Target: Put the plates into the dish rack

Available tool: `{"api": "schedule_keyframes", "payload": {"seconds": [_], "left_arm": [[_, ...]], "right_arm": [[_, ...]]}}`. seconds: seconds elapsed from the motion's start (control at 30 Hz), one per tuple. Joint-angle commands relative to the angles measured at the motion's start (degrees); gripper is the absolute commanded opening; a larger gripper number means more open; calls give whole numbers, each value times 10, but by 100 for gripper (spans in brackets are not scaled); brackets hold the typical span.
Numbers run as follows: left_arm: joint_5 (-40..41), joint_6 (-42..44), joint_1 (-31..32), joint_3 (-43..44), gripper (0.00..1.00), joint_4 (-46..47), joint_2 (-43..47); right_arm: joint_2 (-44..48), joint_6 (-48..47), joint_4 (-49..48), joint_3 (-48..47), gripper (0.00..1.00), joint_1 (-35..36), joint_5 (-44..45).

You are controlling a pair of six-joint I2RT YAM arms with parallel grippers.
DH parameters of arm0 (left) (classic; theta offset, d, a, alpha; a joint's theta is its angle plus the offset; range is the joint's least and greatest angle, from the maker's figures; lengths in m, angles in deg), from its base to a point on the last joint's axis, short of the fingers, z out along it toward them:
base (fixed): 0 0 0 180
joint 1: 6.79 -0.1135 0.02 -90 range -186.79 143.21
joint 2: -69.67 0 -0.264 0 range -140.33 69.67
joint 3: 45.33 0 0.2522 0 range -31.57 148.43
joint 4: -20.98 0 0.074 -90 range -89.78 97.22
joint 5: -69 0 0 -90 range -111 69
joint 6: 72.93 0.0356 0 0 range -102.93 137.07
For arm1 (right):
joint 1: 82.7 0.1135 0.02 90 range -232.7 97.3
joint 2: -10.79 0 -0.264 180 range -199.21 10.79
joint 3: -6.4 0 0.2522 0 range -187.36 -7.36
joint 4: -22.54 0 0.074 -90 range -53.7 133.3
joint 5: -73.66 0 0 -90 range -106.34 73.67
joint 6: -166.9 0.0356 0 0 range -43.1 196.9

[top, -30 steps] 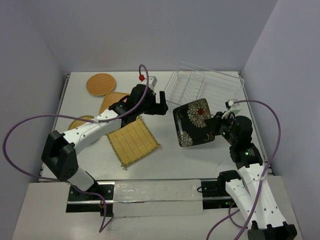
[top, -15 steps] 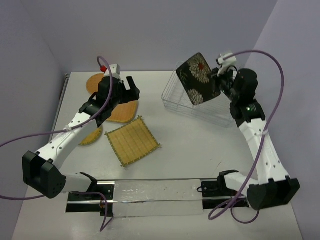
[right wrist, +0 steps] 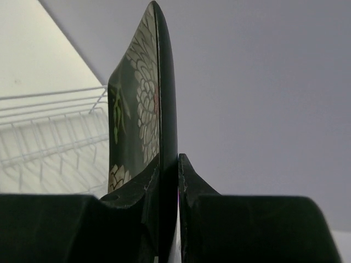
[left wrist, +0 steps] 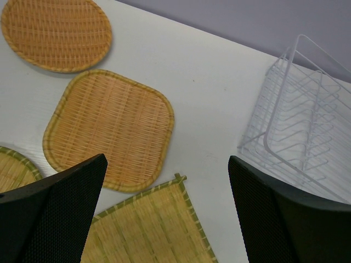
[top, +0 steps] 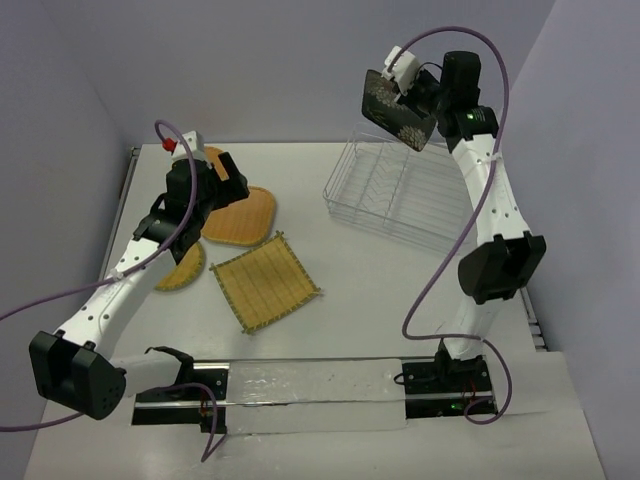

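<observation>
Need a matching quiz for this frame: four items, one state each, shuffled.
Items:
1. black flowered plate
2. yellow woven square plate
3. dish rack
4. left gripper

States:
a. open, holding nothing
b. no plates in it
c. lying flat on the table
d. clamped in the right gripper, up in the air

Pairs: 1-d, 2-c, 3-b, 4-a
</observation>
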Motion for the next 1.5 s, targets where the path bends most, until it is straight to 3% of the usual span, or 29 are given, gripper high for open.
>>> {"api": "schedule_keyframes", "payload": {"seconds": [0.0, 0.37, 0.67, 1.33, 1.4, 1.47], "left_arm": [[1, 9, -18, 22, 99, 9, -17], [-23, 19, -48, 41, 99, 11, -44], [-21, 21, -56, 43, 99, 7, -48], [-37, 9, -58, 36, 99, 3, -55], [-43, 7, -59, 41, 99, -4, -57], [-49, 4, -59, 43, 99, -8, -58]], "right_arm": [[-36, -91, 11, -112, 0, -13, -40], [-105, -121, 13, -117, 0, -17, -80], [-147, -135, 11, -104, 0, -17, -56], [-190, -56, -33, -53, 0, -28, -40], [-193, -40, -44, -51, 5, -29, -38], [-194, -32, -46, -49, 20, -28, -38]]}}
